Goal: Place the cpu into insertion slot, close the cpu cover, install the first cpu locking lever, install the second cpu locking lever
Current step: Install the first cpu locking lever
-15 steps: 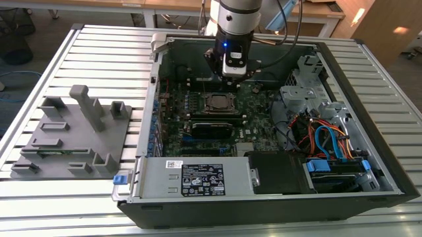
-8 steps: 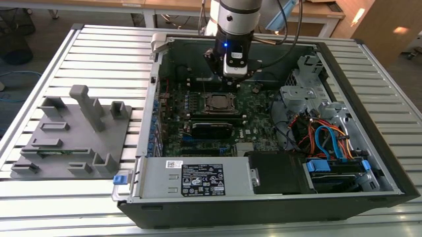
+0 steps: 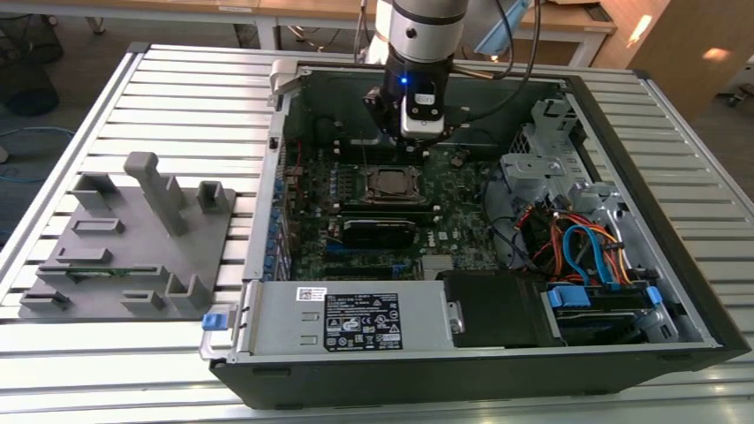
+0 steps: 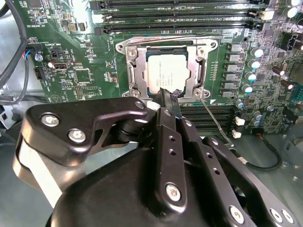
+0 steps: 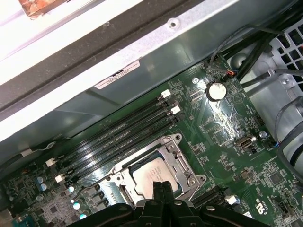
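Note:
The cpu (image 4: 168, 73) lies flat in the insertion slot (image 4: 122, 46), its silver top showing through the window of the cpu cover (image 4: 135, 71), which lies down over it. One thin wire lever (image 4: 180, 37) runs along the socket's edge beside the memory slots. A second lever (image 4: 215, 120) angles away from the socket corner over the board. My gripper (image 4: 169, 94) is shut with nothing in it, its tips at the socket's edge; touching or not, I cannot tell. In the first wrist view the gripper (image 5: 160, 187) overlaps the cpu (image 5: 151, 176). The exterior view has the gripper (image 3: 412, 134) just behind the socket (image 3: 393, 183).
Long black memory slots (image 5: 118, 137) run beside the socket. A black card (image 3: 377, 231) and the power supply box (image 3: 353, 318) sit nearer the case front. Drive cage and cables (image 3: 577, 238) fill the exterior view's right. A grey fixture (image 3: 130, 238) stands outside the case at its left.

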Controlling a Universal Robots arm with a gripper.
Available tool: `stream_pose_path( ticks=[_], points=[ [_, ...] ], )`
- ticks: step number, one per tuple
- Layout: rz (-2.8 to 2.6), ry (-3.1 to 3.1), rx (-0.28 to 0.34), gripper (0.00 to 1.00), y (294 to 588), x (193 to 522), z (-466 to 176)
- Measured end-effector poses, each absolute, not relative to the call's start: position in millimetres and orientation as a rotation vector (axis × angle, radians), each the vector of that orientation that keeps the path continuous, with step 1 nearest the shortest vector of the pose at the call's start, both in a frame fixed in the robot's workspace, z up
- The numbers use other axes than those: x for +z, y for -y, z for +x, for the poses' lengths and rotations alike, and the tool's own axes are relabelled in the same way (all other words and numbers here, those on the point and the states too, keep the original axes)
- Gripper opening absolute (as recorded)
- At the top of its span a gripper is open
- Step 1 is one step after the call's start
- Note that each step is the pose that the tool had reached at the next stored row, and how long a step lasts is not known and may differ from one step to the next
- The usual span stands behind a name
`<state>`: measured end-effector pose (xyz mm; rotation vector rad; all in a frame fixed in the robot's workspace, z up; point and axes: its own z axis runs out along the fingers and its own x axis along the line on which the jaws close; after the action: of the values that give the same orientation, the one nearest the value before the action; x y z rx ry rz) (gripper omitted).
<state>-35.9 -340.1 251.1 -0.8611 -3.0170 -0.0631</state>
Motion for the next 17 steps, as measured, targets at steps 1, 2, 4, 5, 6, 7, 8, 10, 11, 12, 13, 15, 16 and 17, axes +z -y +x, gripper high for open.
stream_pose_path(
  ticks=[1, 2, 4, 5, 6, 7, 8, 10, 11, 12, 13, 15, 16, 17],
  points=[
    [-0.861, 3.017, -0.063, 0.1, 340.1, 251.1, -35.9],
    [-0.861, 3.017, -0.063, 0.1, 340.2, 251.1, -35.9],
    [-0.861, 3.017, -0.063, 0.1, 340.1, 251.1, -35.9],
    [-0.861, 3.017, -0.063, 0.1, 340.2, 251.2, -35.9],
    [-0.86, 3.017, -0.063, 0.1, 340.2, 251.2, -35.9],
    [-0.859, 3.018, -0.063, 0.1, 340.1, 251.1, -35.9],
    [-0.857, 3.018, -0.063, 0.1, 340.1, 251.1, -35.9],
    [-0.85, 3.02, -0.063, 0.1, 340.2, 251.2, -35.9],
    [-0.847, 3.021, -0.063, 0.1, 340.1, 251.2, -35.9],
    [-0.843, 3.022, -0.063, 0.1, 340.2, 251.2, -35.9],
    [-0.84, 3.023, -0.063, 0.1, 340.1, 251.2, -35.9],
    [-0.831, 3.025, -0.063, 0.1, 340.2, 251.2, -35.9],
    [-0.825, 3.027, -0.063, 0.1, 340.2, 251.2, -35.9],
    [-0.819, 3.028, -0.063, 0.1, 340.2, 251.2, -35.9]
  ],
)
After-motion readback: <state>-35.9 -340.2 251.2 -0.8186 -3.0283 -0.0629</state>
